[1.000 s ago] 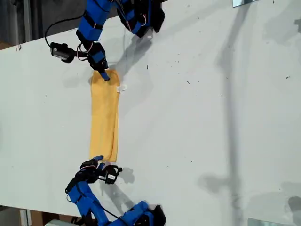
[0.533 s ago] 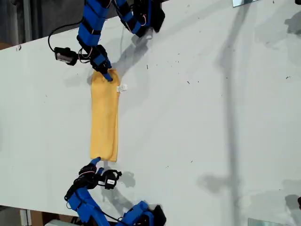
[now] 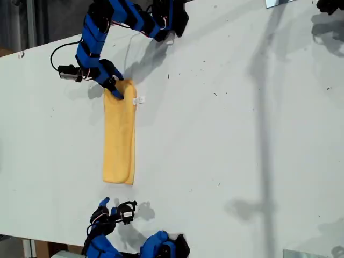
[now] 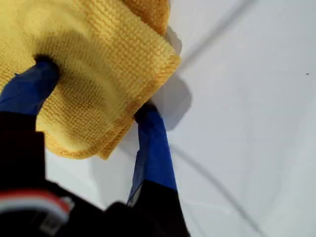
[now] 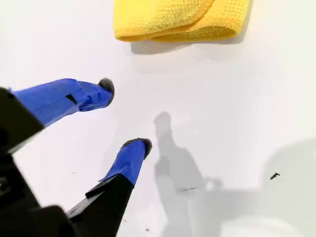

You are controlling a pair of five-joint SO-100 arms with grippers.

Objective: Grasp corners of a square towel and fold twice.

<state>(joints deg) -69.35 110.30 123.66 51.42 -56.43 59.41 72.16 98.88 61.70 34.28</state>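
Blue-tipped, my first gripper (image 4: 94, 91) pinches the towel's (image 3: 119, 137) nubbly corner (image 4: 148, 74); my second gripper (image 5: 126, 116) gapes empty.

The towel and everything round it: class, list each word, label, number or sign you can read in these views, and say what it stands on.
No text can be read in any view.
The small white tag at the corner of the towel: too small to tell whether it bears print.
The table: only dark specks, no writing.
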